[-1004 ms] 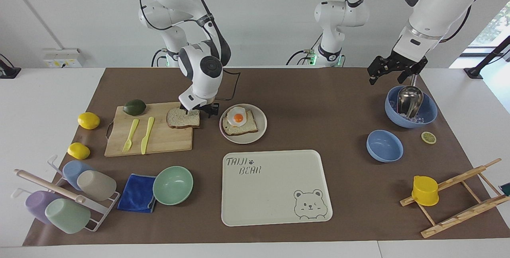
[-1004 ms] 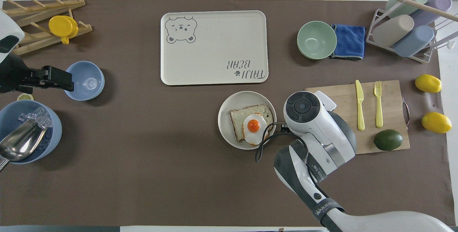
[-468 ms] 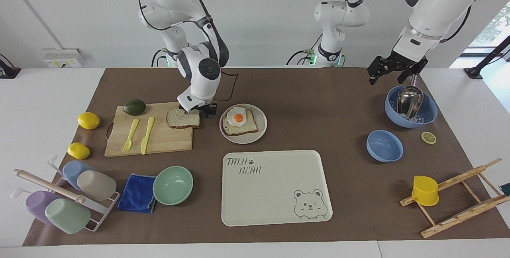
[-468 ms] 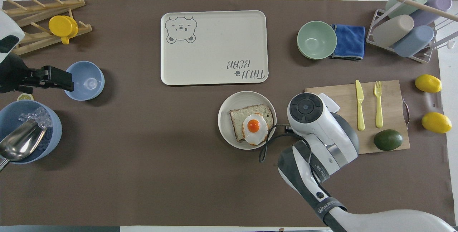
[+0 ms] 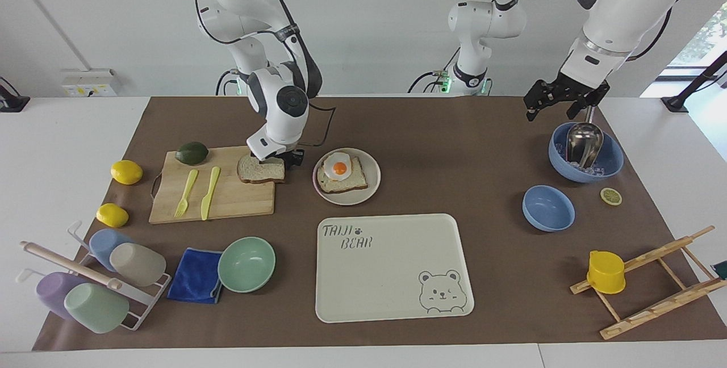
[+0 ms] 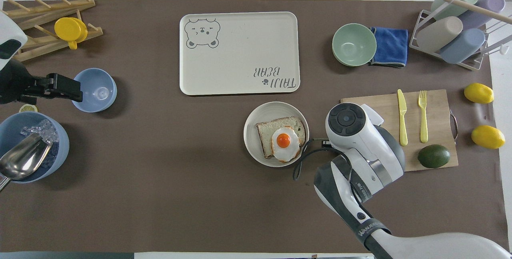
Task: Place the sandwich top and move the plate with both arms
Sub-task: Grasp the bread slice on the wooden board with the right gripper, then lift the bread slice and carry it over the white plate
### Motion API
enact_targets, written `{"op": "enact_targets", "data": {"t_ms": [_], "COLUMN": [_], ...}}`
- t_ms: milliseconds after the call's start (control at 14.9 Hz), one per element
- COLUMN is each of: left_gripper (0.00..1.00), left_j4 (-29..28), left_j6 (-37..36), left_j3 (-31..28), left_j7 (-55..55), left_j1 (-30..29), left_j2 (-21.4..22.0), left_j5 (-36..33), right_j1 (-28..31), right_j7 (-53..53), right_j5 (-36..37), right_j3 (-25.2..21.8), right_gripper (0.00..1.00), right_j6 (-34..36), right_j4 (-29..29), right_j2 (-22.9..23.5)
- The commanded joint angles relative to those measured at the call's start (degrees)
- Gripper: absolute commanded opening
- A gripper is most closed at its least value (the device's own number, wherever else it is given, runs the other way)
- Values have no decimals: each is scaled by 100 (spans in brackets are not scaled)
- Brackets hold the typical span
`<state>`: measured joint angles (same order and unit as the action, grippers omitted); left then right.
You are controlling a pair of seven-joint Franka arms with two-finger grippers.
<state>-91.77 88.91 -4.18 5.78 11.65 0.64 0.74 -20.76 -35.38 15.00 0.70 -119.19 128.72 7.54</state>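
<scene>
We see a big brown mat [image 5: 431,129] spread on a white table [image 5: 68,141], with a plain white wall [image 5: 375,27] past the robots.

The sandwich top [image 5: 262,170] lies flat on the wooden cutting board [image 5: 227,200], at the board's corner next to the plate [image 5: 366,189]. The right gripper [image 5: 279,157] is down at the edge of the bread that is nearer to the robots. We cannot tell if its jaws are open or closed, because the arm hides them.

The plate sits on the mat just beside the board. It holds another bread slice [image 5: 349,182] with a fried egg [image 5: 339,166] on top. The cream tray [image 5: 392,266] with a bear drawing lies farther from the robots than the plate.

The left gripper [image 5: 559,101] hangs in the air over the mat beside the big blue bowl [image 5: 610,161], at the left arm's end of the table. Its jaws are spread apart and hold nothing. A metal scoop [image 5: 584,142] leans in that bowl.
</scene>
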Motion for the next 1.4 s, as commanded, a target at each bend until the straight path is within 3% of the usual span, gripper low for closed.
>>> {"op": "enact_targets", "data": {"t_ms": [0, 134, 201, 468, 803, 1004, 1137, 1338], "left_gripper": [100, 100, 100, 100, 100, 100, 100, 100], "left_j4": [-25, -34, -34, -34, -34, -51, -60, -60], "left_j6": [57, 57, 57, 57, 57, 57, 57, 65], "left_j3": [14, 14, 14, 14, 14, 5, 5, 5], "left_j7": [-24, -24, -24, -42, -42, -33, -42, -24], "left_j1": [-22, -22, -14, -14, -22, -31, -40, -101], "left_j2": [59, 59, 59, 59, 68, 68, 76, 76], "left_j5": [-92, -92, -92, -92, -92, -92, -92, -92], "right_j1": [20, 20, 20, -33, -50, -524, -543, -543], "right_j7": [-21, 22, 23, 49, 575, 603, 611, 603], "right_j5": [152, 257, 284, 433, 513, 513, 478, 469], "right_j3": [44, 44, 44, 44, 53, 88, 140, 369], "right_gripper": [50, 10, 0, 0, 0, 0, 0, 0], "right_j6": [-96, -61, -52, 237, 1660, 2722, 3320, 3736], "right_j4": [188, 180, 171, -74, -917, -1409, -1752, -1807], "right_j2": [-86, -86, -86, -34, -156, -367, -481, -858]}}
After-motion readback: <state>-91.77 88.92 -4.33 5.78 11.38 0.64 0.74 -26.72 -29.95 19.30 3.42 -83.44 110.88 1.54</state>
